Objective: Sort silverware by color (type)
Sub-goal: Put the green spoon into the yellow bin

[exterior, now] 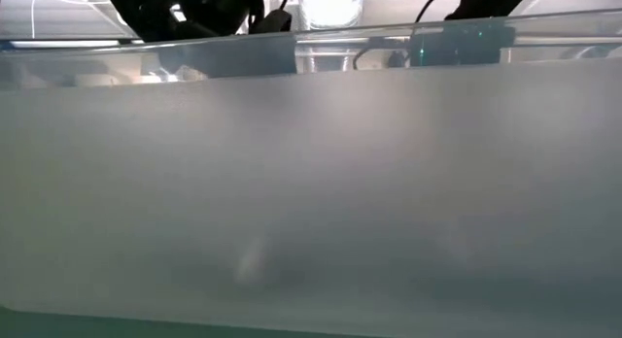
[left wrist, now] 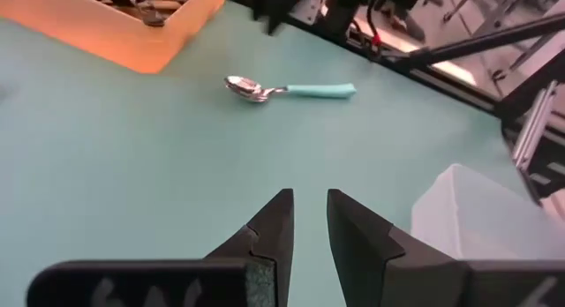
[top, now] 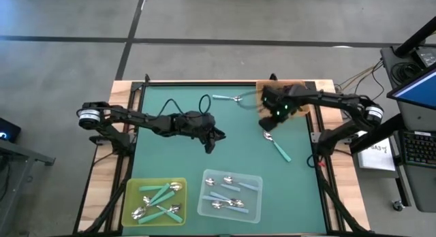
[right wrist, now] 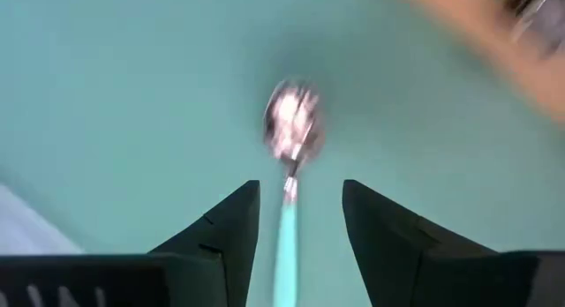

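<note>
A teal-handled spoon (top: 277,146) lies flat on the green mat right of centre; it also shows in the left wrist view (left wrist: 287,89). A light-blue-handled spoon (top: 228,98) lies near the far edge. My right gripper (top: 269,111) hovers open by the orange tray (top: 306,111), pointing steeply down. In its wrist view, its fingers (right wrist: 300,185) frame the teal spoon (right wrist: 291,131) without touching it. My left gripper (top: 211,145) hangs over mid-table, its fingers (left wrist: 309,197) a narrow gap apart with nothing between them.
A yellow tray (top: 131,196) with teal spoons and a clear tray (top: 255,210) with light-blue spoons stand at the near edge. The orange tray (left wrist: 132,38) holds dark silverware. The clear tray's wall (exterior: 311,183) fills the low view.
</note>
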Controlling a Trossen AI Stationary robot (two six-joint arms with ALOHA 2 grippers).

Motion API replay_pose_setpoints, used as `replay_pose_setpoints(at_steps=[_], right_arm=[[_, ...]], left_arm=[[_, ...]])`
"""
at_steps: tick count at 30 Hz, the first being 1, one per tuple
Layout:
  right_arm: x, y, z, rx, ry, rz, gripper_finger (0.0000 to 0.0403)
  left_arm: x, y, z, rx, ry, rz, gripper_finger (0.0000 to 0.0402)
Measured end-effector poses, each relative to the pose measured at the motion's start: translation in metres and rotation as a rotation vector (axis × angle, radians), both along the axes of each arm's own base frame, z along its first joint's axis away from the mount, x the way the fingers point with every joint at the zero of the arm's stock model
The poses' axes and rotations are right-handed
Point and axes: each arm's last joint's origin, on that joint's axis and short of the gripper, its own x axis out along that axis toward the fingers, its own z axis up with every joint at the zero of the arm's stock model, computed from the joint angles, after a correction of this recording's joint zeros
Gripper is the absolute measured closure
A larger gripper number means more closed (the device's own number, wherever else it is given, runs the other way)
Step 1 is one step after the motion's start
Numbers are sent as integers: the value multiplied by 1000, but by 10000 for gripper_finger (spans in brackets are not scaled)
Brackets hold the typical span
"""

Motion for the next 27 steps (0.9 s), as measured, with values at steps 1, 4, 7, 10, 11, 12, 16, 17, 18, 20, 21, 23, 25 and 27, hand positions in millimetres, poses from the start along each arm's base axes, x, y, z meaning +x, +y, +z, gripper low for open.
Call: replay_pose_setpoints(at_steps=[1,4,7,10,11,12,16,17,18,20,21,23,25,27], right_arm=[[2,9,-1,11,23,16,249],[9,35,-4,-2,67,63,254],[14,57,-7,-30,93,101,258],[15,71,-12,-84,135,114,259],[15,74,-15,-92,151,119,259],[15,77,-19,-93,162,123,258],[12,77,-38,-81,226,126,258],[11,76,-43,-78,245,126,258],[10,75,-48,-73,264,127,259],[10,75,-58,-56,291,130,258],[10,76,-62,-48,288,131,258],[13,76,-69,-19,267,134,257],[16,76,-74,-5,257,143,258],[17,76,-79,-16,270,152,261]], left_arm=[[0,0,0,7,5,-3,347],[-1,0,-1,10,16,-5,347],[-1,0,-2,10,23,-6,347],[-2,-1,-3,7,41,-13,347],[-3,-2,-4,1,51,-23,347],[-3,-3,-5,-9,63,-41,347],[-5,-6,-7,-28,92,-67,347],[-5,-7,-7,-29,93,-70,347],[-5,-8,-7,-29,92,-72,347],[-5,-10,-6,-28,90,-77,347],[-5,-10,-6,-28,87,-79,347],[-5,-11,-5,-28,85,-81,347],[-5,-11,-5,-28,84,-81,347],[-5,-11,-4,-28,82,-81,347]])
